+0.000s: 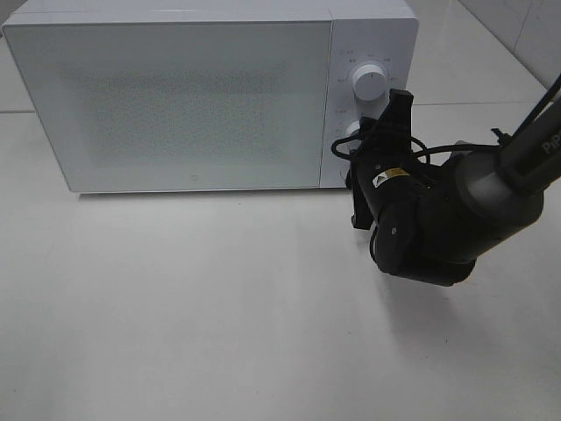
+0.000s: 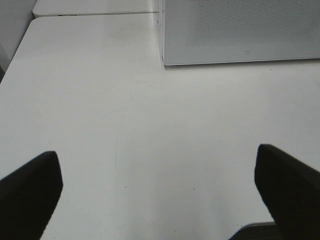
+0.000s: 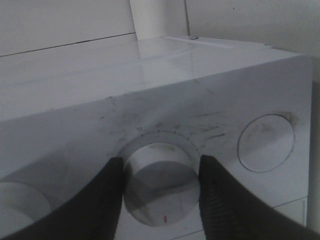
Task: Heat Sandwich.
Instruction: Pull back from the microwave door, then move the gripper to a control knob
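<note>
Knob [image 3: 160, 192] clenched in right gripper [image 3: 161, 165] | left gripper [image 2: 156, 155] released over table [image 2: 150, 100] | twist steadily about axis, grip square, no slip

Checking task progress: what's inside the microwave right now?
Cannot be seen: the door of the microwave is shut, its speckled front opaque, so any contents are covered. Right jaws clasp a dial.

Whites and black
Microwave [image 1: 175, 105] glossy plastic (panel scuffed); knob [image 3: 160, 192] smooth; counter [image 1: 219, 307] matt; right gripper [image 3: 161, 167] pads [image 3: 217, 197] black, ribbed.
</note>
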You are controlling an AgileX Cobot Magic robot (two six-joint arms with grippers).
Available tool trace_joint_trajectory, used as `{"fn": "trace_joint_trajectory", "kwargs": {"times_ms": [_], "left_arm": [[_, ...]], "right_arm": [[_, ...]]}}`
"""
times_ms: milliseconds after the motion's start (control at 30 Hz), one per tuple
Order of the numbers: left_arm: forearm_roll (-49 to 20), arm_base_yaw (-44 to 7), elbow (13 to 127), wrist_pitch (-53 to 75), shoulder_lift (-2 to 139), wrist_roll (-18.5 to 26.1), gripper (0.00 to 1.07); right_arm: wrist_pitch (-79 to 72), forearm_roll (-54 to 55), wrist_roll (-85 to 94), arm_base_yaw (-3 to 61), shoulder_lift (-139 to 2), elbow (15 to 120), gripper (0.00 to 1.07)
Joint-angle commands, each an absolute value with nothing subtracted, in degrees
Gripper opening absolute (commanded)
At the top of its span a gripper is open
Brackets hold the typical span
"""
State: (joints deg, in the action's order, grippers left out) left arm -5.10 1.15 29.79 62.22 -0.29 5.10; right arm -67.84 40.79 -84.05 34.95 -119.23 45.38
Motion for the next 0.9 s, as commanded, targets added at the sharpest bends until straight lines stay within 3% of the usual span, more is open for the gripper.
{"fn": "trace_joint_trajectory", "kwargs": {"times_ms": [33,267,400,700,900], "left_arm": [[-5.2,1.0,29.6,61.7,-1.2,5.0,0.98],[-5.2,1.0,29.6,61.7,-1.2,5.0,0.98],[-5.2,1.0,29.6,61.7,-1.2,5.0,0.98],[-5.2,1.0,29.6,61.7,-1.2,5.0,0.98],[-5.2,1.0,29.6,61.7,-1.2,5.0,0.98]], "right_arm": [[-69.3,39.4,-81.5,34.8,-118.8,45.9,0.39],[-70.7,39.8,-77.8,35.0,-118.6,42.9,0.65],[-70.1,37.1,-76.8,35.0,-117.2,40.6,0.72],[-69.3,32.8,-73.5,35.0,-112.8,35.2,0.73],[-63.7,24.5,-69.2,34.9,-107.9,30.8,0.73]]}}
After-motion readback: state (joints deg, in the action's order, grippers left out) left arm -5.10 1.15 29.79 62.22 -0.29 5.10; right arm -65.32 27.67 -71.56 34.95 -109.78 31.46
